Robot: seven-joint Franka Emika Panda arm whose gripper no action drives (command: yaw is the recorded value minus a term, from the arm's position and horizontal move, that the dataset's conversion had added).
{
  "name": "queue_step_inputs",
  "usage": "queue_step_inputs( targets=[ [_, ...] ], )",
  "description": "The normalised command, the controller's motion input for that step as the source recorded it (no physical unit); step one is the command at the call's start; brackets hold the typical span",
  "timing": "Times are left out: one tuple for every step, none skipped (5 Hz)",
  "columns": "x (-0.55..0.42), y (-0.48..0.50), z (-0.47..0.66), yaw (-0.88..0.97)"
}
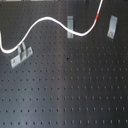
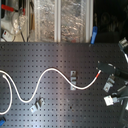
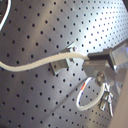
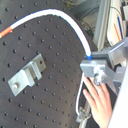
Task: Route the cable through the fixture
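The white cable [image 1: 47, 19] runs in waves across the black pegboard in both exterior views, and its red band [image 1: 97, 16] sits near the end at the first exterior view's right. That end rises off the board and leaves the frame. The fixture [image 1: 111, 26], a slim slanted grey clip, stands just right of the red band and apart from the cable. In the second exterior view my gripper [image 2: 103, 71] meets the cable [image 2: 50, 70] at the red band [image 2: 97, 75], above the fixture [image 2: 106, 86]. In the second wrist view my gripper [image 4: 92, 67] is shut on the cable [image 4: 60, 15], with the fixture [image 4: 25, 77] below.
An upright grey clip [image 1: 70, 22] stands beside the cable's middle dip. A two-pronged grey bracket [image 1: 20, 55] sits at the first exterior view's left. In the second exterior view, bins and clutter [image 2: 60, 20] lie behind the board. A person's hand [image 4: 97, 102] shows in the second wrist view.
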Motion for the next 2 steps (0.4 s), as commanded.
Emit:
queue_step_inputs(
  targets=[
    [-0.029, 0.03, 0.0, 0.0],
    [-0.005, -0.016, 0.0, 0.0]
  ],
)
